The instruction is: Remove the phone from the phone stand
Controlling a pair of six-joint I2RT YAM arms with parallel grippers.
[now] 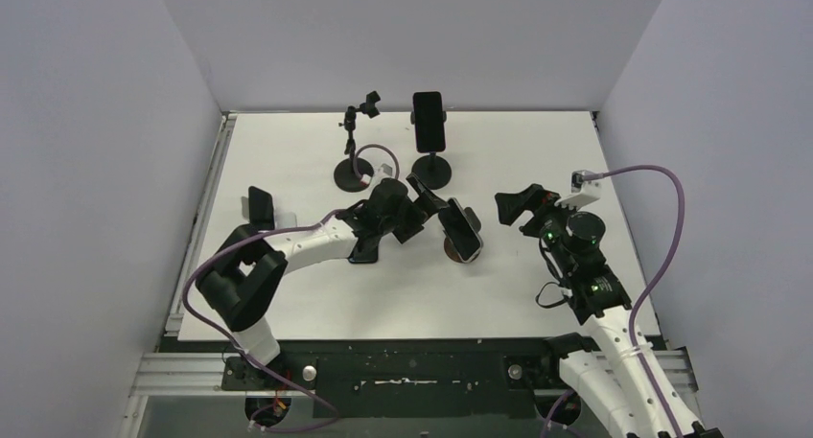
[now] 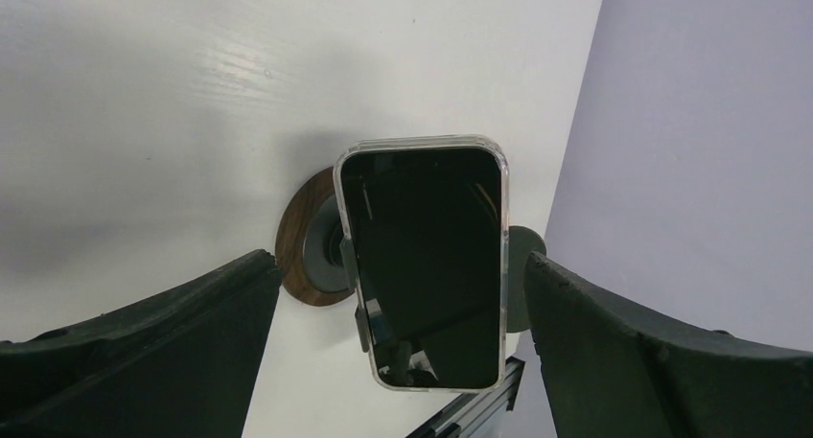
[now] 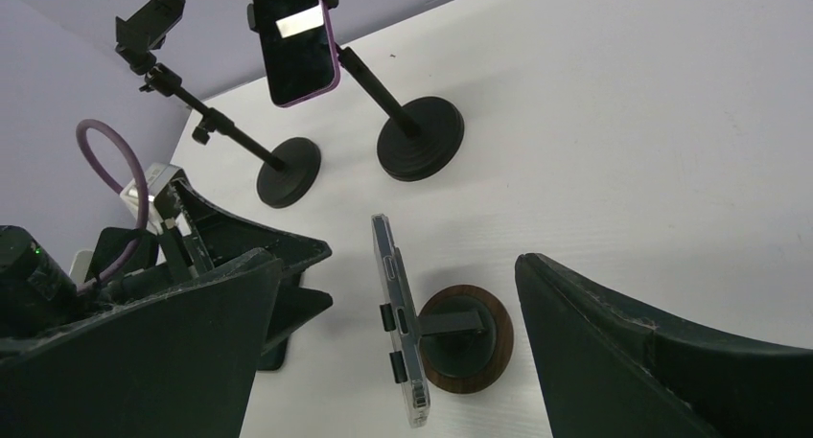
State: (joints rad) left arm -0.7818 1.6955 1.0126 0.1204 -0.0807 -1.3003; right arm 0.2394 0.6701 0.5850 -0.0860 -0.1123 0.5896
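Note:
A phone (image 1: 464,230) in a clear case sits clamped on a small phone stand with a round wooden base (image 1: 451,252), mid-table. My left gripper (image 1: 419,219) is just left of it and open. In the left wrist view the phone's dark screen (image 2: 422,256) faces me between the spread fingers (image 2: 192,333), untouched. My right gripper (image 1: 513,215) is open to the phone's right. The right wrist view shows the phone edge-on (image 3: 398,313), with the wooden base (image 3: 472,340) behind it and a gap on both sides.
At the back stand two black stands: one (image 1: 432,172) holds a second phone (image 1: 429,122), the other (image 1: 353,174) has an empty clamp (image 1: 365,106). White walls enclose the table on three sides. A purple cable (image 1: 662,227) loops beside the right arm.

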